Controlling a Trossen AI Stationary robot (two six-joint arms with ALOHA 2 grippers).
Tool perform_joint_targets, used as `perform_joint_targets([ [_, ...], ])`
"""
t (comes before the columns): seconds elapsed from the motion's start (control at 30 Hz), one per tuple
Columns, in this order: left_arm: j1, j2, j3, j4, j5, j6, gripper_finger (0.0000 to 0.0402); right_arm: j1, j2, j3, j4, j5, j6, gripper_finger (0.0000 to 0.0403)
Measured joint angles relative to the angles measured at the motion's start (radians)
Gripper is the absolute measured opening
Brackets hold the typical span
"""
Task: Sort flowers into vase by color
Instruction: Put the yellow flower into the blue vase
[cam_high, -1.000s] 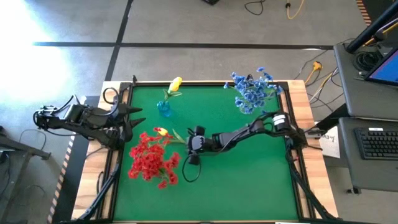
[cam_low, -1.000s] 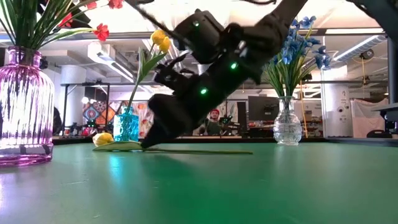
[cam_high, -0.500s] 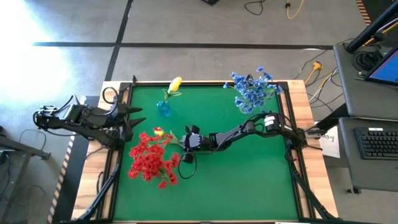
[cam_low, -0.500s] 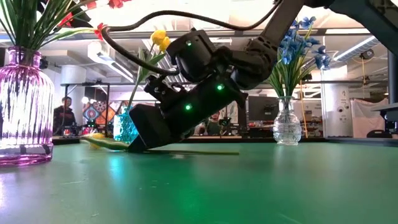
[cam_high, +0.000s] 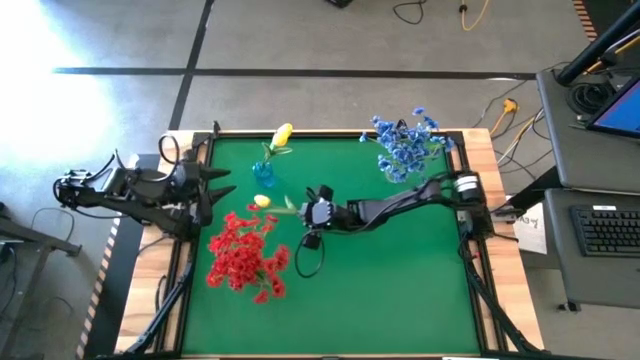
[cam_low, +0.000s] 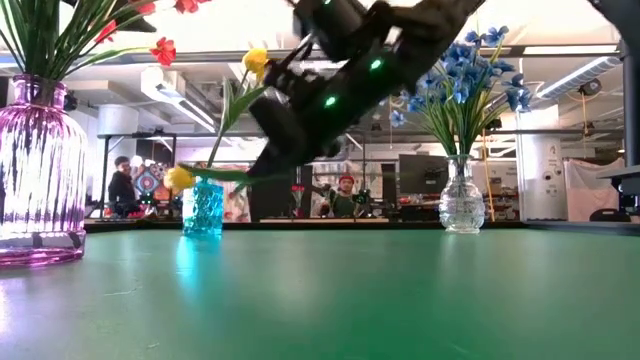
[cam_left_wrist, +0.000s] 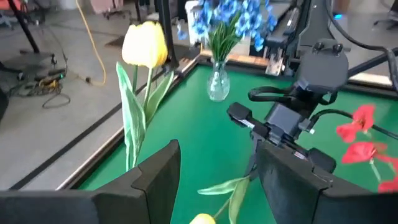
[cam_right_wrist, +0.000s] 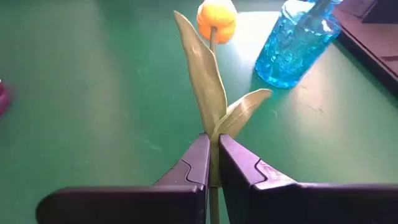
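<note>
High view: the right gripper (cam_high: 303, 208) sits mid-frame, clamped on a yellow tulip (cam_high: 262, 202) — beside the blue vase (cam_high: 264, 175). The left gripper (cam_high: 215, 186) waits at left, fingers apart.

Low view: the tulip (cam_low: 180, 179) hangs clear of the table (cam_low: 400, 300).

Right wrist view: fingers (cam_right_wrist: 186, 168) pinch the stem. No writing is readable.

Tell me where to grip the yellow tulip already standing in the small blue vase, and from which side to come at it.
Grip the bare stem between the blossom and the leaves of the standing yellow tulip, probably best. It leans out of the small blue vase, so come from above, fingers across the stem. The right gripper, shut on the second yellow tulip, is near, so keep to the far side.
</note>
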Motion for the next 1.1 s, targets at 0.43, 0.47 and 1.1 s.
perform_joint_targets([
  [0.43, 0.000, 0.000, 0.001, 0.177, 0.002, 0.181, 0.0194, 0.031, -0.334, -0.237, 0.239, -0.006, -0.035, 0.0018],
  [0.47, 0.000, 0.001, 0.001, 0.200, 0.002, 0.201, 0.0194, 0.031, -0.341, -0.253, 0.296, -0.008, -0.060, 0.0018],
  [1.1, 0.001, 0.055, 0.002, 0.647, 0.138, 0.479, 0.0227, -0.064, -0.271, -0.034, 0.784, -0.363, -0.386, 0.0018],
])
